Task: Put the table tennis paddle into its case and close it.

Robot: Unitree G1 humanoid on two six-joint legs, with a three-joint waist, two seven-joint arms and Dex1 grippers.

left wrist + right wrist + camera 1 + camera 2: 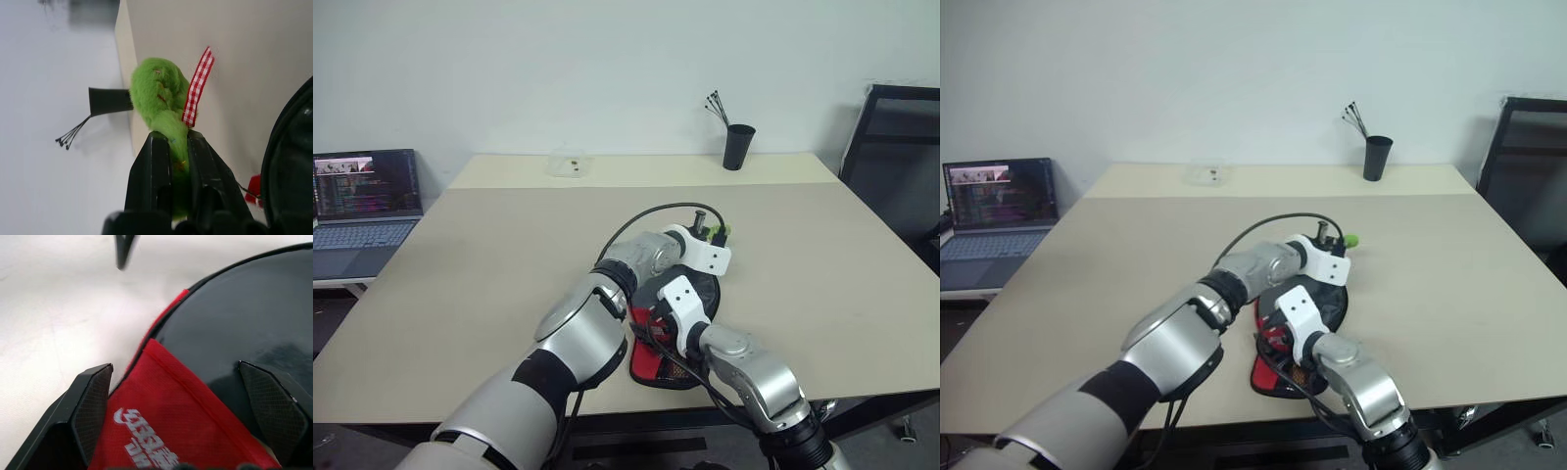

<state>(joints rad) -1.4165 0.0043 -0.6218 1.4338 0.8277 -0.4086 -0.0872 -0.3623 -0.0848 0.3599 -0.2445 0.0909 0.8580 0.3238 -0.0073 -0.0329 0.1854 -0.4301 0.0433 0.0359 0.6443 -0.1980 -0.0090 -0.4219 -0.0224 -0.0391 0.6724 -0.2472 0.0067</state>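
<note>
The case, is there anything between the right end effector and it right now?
Nothing visible. The right end effector is open with its fingers straddling the case at its red panel. The left end effector pinches the green zipper tag.

A wide beige table point(509, 264) spreads across the middle. At twelve o'clock on its far strip, slightly right, a black cup point(738, 147) stands upright, thin black sticks point(716, 106) fanning from its mouth. Near eleven o'clock a small clear plastic piece point(570, 164) lies flat on the same strip. At nine o'clock, off the table's edge, an open laptop point(364, 211) glows with its screen lit. At three o'clock a dark chair point(896, 157) stands against the pale wall point(558, 69).
</note>
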